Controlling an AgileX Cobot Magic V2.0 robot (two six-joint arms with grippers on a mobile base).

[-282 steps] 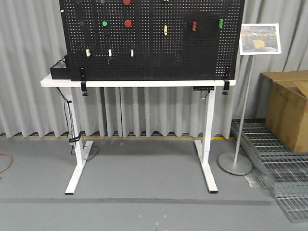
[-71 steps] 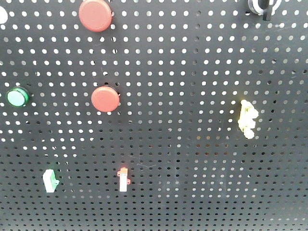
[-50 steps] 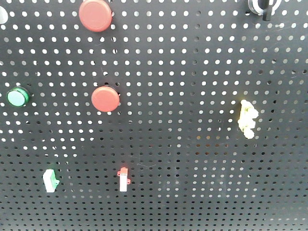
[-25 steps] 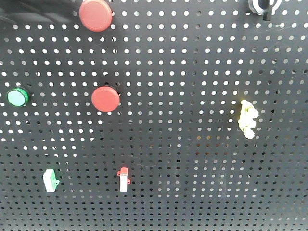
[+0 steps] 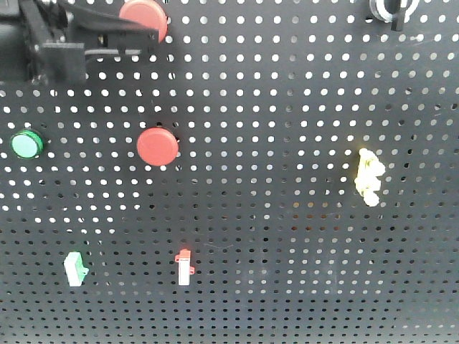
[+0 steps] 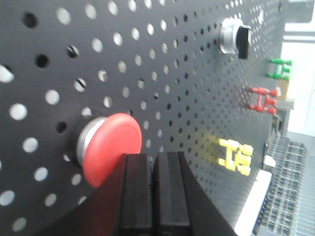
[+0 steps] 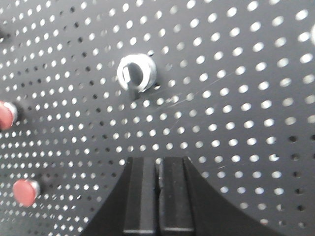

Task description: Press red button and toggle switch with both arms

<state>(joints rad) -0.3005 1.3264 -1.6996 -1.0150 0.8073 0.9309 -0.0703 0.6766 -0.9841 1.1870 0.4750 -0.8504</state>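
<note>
The red button (image 5: 147,8) is mounted at the top edge of the pegboard (image 5: 287,107), left of centre, and is cut off by the front view's upper border. Its lower part is covered by the left gripper (image 5: 152,36), whose fingers are pressed flat together with nothing between them. Whether the tips touch the button cannot be told. In the left wrist view they are seen just at its lower rim.

Bare perforated board lies open between this button and the toggle switch (image 5: 391,8), which is set toward the top right corner and is likewise cropped. In the right wrist view the right gripper (image 7: 158,162) is held below the switch and apart from it, fingers closed on nothing. The switch's lever is blurred there. The smaller red button (image 5: 158,147) is placed lower down, clear of the left gripper.
</note>
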